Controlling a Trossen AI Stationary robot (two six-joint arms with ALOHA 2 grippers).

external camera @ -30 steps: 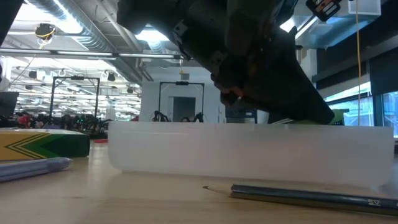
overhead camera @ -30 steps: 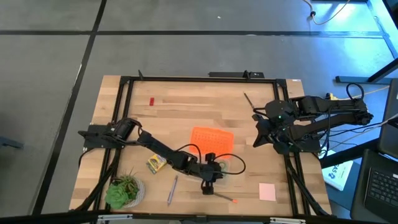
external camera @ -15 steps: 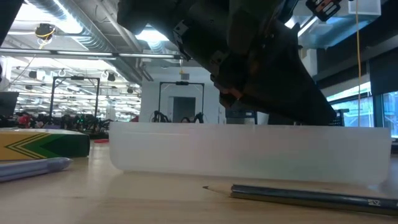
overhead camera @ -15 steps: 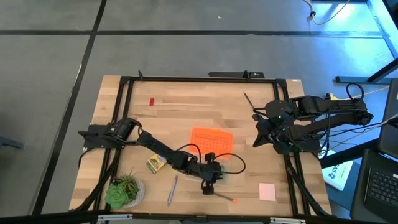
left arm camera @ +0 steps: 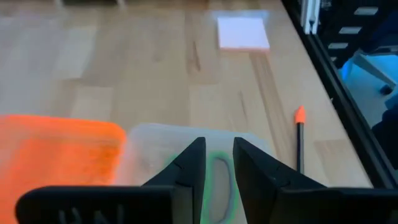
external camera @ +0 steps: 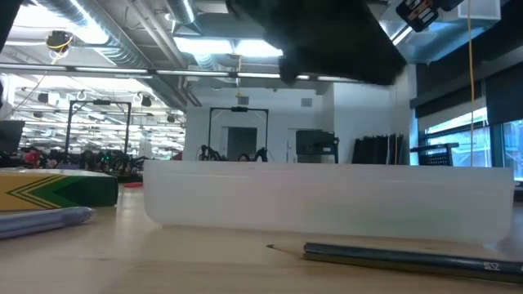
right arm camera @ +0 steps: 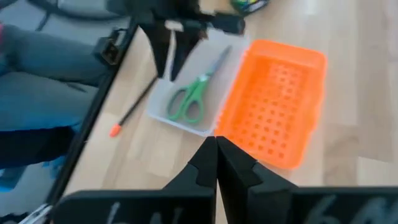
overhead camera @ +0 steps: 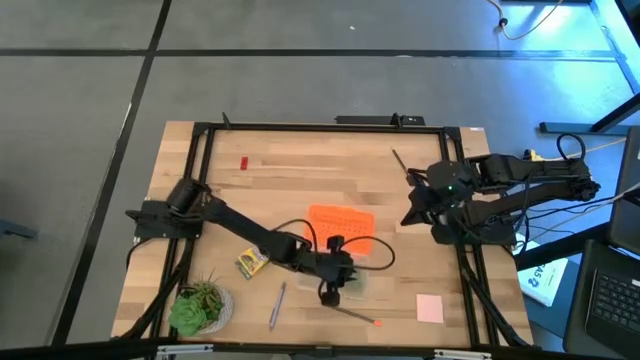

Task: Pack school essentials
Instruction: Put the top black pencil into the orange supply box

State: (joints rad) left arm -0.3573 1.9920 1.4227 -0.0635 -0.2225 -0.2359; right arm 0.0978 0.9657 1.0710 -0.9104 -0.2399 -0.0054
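The green-handled scissors [right arm camera: 189, 99] lie flat inside the clear case [right arm camera: 163, 93], next to an orange basket [right arm camera: 273, 99]. My left gripper [left arm camera: 217, 146] hovers above the case, slightly open, with a green handle loop [left arm camera: 219, 180] showing below the gap. It touches nothing. My right gripper [right arm camera: 216, 149] is shut and waits near the table's right edge [overhead camera: 430, 210]. On the wood lie an orange-tipped pencil [overhead camera: 352, 316], the pink note pad [overhead camera: 430, 308], the crayon box [overhead camera: 250, 263], the pen [overhead camera: 277, 305], the red eraser [overhead camera: 243, 161] and a second pencil [overhead camera: 400, 160].
A potted plant [overhead camera: 200, 308] stands at the near left corner. A black frame [overhead camera: 300, 126] runs round the table. In the low view the pencil [external camera: 409, 255] lies in front of the case's wall [external camera: 327, 200]. A person's legs [right arm camera: 37, 81] show beyond the near edge.
My left gripper has risen out of the clear case: in the low view its dark bulk has moved from behind the case wall up to the top of the picture. The scissors have gone from that gripper into the case. My right arm has shifted slightly toward the far edge.
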